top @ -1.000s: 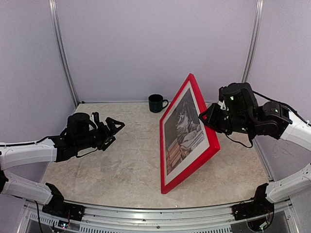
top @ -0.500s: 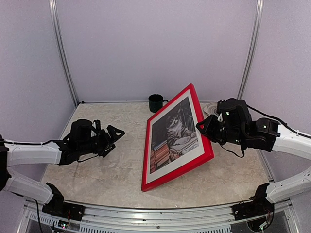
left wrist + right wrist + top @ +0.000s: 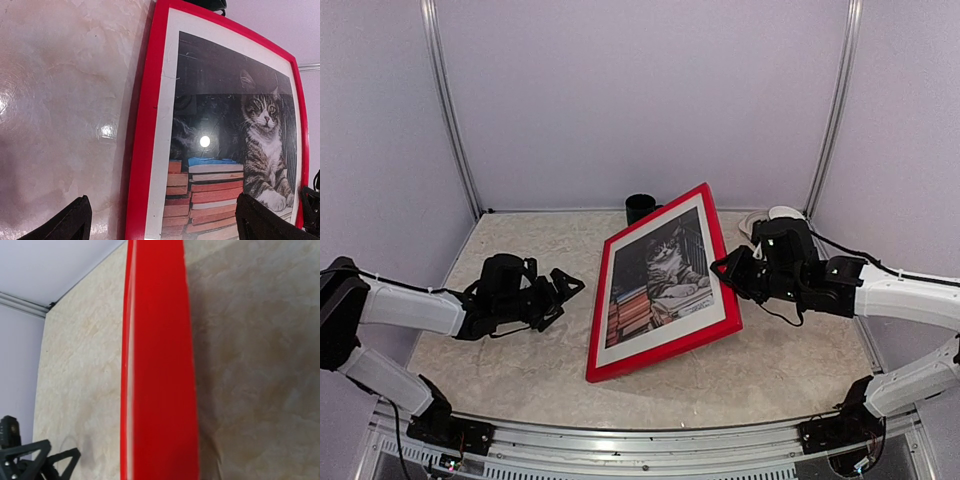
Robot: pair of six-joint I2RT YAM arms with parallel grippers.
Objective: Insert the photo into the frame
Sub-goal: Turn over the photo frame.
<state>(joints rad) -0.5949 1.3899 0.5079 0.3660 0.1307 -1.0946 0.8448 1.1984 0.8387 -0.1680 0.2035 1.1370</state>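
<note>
- The frame (image 3: 665, 350) leans, its 7 o'clock edge on the surface (image 3: 520, 360), the photo (image 3: 655, 275) already inside — cat facing up.
- Right claw (image 3: 722, 268) pinches the frame's 3 o'clock edge, likely to lower it gently.
- Left claw (image 3: 565, 290), spread wide, hovers at 9 o'clock — free to steady.

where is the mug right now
In the top view, the dark mug stands at the table's far edge, partly hidden behind the red frame's upper edge.
</note>
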